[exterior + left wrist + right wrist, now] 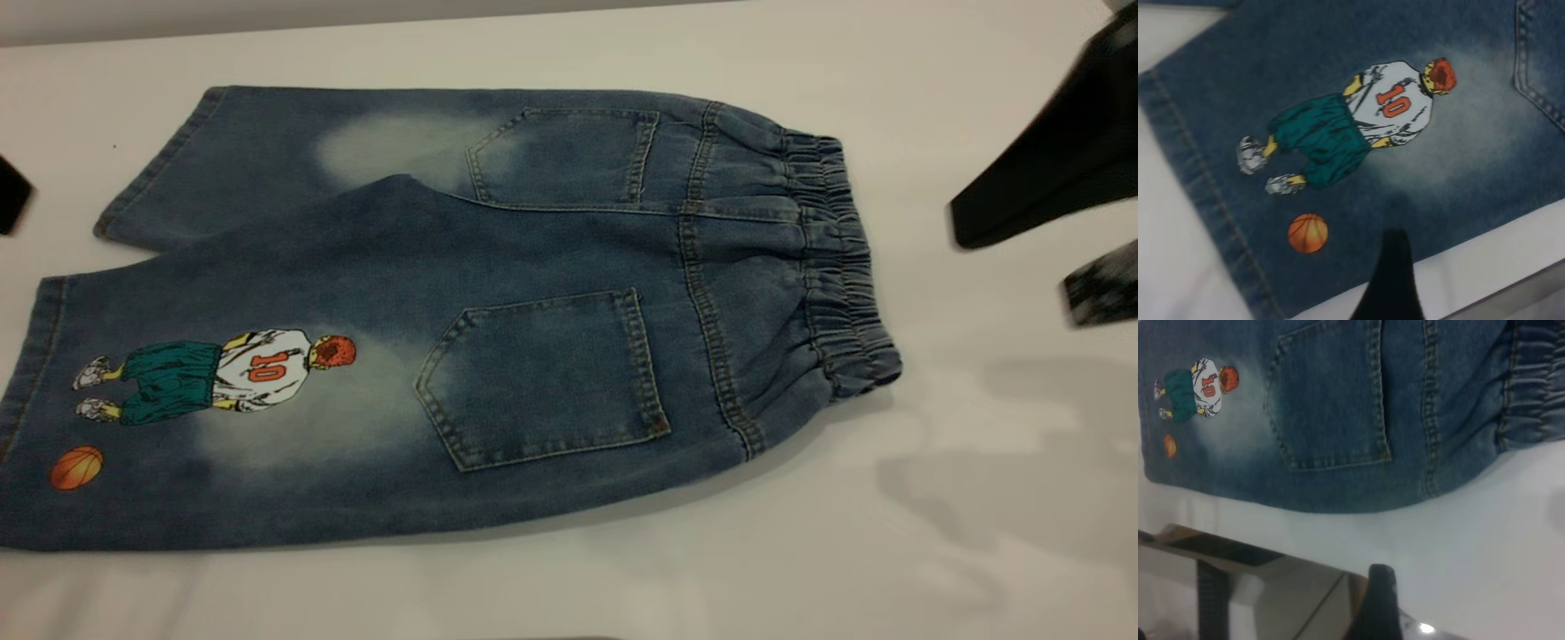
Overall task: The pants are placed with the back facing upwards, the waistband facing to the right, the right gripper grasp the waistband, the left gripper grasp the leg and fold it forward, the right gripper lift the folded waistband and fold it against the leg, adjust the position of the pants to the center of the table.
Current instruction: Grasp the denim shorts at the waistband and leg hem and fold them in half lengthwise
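Lying flat, pants [498, 293] (waistband rightward)

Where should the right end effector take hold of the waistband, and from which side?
Best guess: the near corner of the waistband, approached from the exterior view's right, where the right end effector hovers. The pants lie flat, and the gathered elastic edge stands thick over bare table.

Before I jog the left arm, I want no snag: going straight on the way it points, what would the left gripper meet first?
Likely the printed leg: the left gripper's fingertip points at the denim near the orange ball. Its height above the cloth is unclear.
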